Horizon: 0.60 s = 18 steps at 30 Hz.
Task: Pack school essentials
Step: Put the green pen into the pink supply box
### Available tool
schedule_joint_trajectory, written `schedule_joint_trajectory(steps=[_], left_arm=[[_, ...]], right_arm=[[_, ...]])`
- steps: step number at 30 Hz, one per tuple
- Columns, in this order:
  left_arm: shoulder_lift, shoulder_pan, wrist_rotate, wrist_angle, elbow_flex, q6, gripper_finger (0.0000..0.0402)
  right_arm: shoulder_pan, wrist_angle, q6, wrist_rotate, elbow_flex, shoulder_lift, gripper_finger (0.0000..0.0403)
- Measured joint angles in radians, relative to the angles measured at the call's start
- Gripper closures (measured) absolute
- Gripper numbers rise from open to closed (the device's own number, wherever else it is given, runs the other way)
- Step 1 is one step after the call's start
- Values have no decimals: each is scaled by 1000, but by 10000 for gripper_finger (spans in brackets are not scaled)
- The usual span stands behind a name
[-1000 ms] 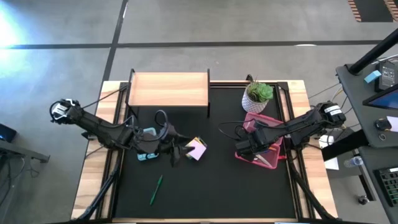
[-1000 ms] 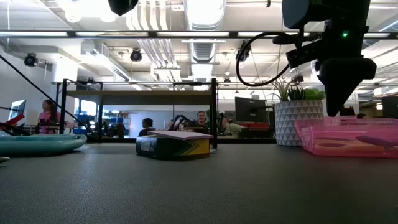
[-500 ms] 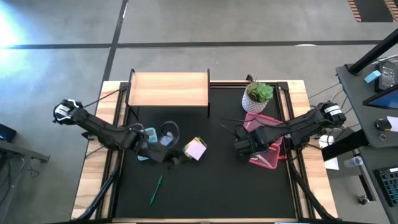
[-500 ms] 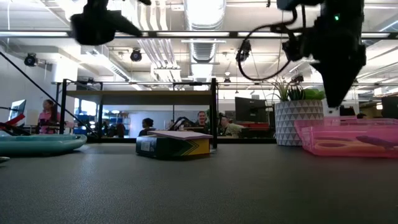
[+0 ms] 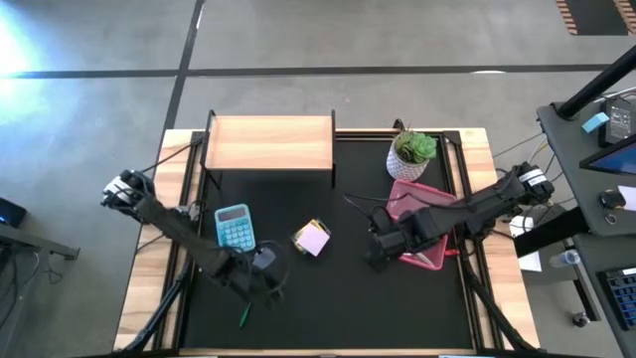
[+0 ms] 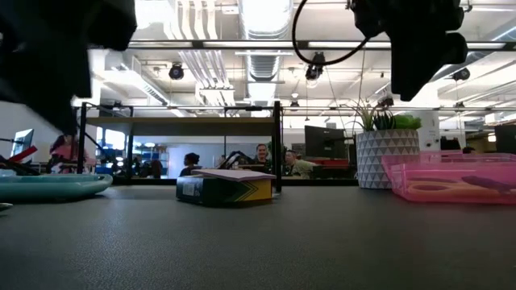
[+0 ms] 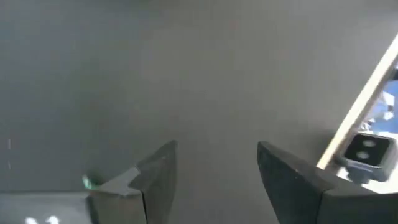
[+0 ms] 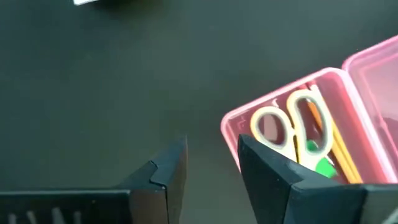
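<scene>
Over the mat near the front left, my left gripper (image 5: pixel 264 286) (image 7: pixel 217 168) is open and points down, with only bare mat between its fingers. The green pen (image 5: pixel 243 318) lies on the mat just beyond it, toward the near edge. The open pink case (image 5: pixel 429 221) (image 8: pixel 280 93) lies on the mat and holds the cream-handled scissors (image 8: pixel 289 127), an orange pencil (image 8: pixel 339 155) and the green eraser (image 8: pixel 323 167). My right gripper (image 5: pixel 381 251) (image 8: pixel 211 162) hovers open just left of the case, with nothing between its fingers. The sticky-note block (image 5: pixel 312 239) (image 6: pixel 226 187) sits mid-table.
A blue calculator (image 5: pixel 235 227) lies left of the sticky-note block. The wooden shelf (image 5: pixel 268 144) stands at the far edge, and the potted plant (image 5: pixel 412 151) (image 6: pixel 387 157) stands behind the pink case. People show in the room beyond the table.
My left gripper has swung from above the calculator toward the table's near edge, sinking toward the green pen and rolling about its own line. The calculator now shows in full. My right gripper has risen and drawn a little left, off the pink case.
</scene>
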<state>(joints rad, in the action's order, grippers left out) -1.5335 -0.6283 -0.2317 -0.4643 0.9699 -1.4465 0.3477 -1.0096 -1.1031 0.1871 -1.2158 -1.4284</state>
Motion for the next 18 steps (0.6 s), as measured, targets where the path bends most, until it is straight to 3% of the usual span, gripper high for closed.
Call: schedule_joint_trajectory(steps=[7, 18], left_arm=[[-57, -73, 67, -10, 0, -211, 201], [-63, -154, 108, -181, 0, -517, 201]], right_arm=[[8, 0, 96, 0, 17, 0, 275], [10, 0, 174, 0, 86, 0, 275]])
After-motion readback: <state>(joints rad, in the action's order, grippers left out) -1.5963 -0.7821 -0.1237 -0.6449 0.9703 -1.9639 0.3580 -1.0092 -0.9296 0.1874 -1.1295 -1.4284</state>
